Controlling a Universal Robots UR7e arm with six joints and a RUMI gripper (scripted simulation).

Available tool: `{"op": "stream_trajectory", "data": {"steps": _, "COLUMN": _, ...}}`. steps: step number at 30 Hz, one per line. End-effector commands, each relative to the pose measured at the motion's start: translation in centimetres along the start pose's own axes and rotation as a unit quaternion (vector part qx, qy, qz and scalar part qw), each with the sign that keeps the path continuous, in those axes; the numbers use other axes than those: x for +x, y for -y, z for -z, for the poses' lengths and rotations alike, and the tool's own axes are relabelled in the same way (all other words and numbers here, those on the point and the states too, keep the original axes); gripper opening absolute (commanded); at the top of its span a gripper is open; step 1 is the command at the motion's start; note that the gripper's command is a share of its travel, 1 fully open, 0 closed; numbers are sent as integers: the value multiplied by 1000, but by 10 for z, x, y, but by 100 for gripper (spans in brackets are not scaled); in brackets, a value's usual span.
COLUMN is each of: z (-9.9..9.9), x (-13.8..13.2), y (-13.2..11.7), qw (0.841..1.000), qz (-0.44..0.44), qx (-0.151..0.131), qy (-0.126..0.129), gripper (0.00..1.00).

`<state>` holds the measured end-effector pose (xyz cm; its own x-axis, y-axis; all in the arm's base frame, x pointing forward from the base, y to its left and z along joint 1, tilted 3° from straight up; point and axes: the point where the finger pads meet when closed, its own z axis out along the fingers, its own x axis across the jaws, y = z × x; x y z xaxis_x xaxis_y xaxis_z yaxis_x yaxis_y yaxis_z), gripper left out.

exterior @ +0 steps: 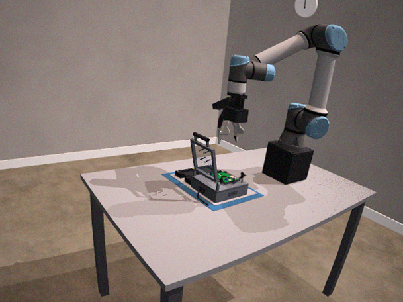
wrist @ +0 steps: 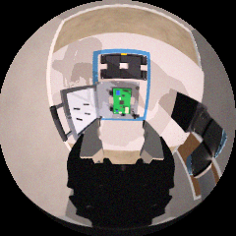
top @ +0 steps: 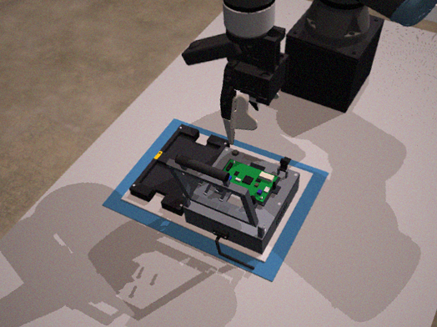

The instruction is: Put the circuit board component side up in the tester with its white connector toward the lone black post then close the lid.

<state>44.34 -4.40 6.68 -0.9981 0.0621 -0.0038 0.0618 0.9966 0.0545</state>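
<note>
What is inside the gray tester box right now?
The green circuit board lies in the tester, parts facing up, under the raised lid. The lid's frame hides part of the bed, and the two pins cannot be made out.
</note>
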Motion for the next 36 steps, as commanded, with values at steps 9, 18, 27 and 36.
{"op": "stream_trajectory", "data": {"steps": 9, "z": 54, "x": 0, "y": 0, "qw": 1000, "qz": 0, "qx": -1, "qy": -1, "gripper": 59}}
{"op": "stream_trajectory", "data": {"steps": 18, "z": 70, "x": 0, "y": 0, "qw": 1000, "qz": 0, "qx": -1, "qy": -1, "gripper": 59}}
{"op": "stream_trajectory", "data": {"steps": 27, "z": 73, "x": 0, "y": 0, "qw": 1000, "qz": 0, "qx": -1, "qy": -1, "gripper": 59}}
{"op": "stream_trajectory", "data": {"steps": 36, "z": 73, "x": 0, "y": 0, "qw": 1000, "qz": 0, "qx": -1, "qy": -1, "gripper": 30}}
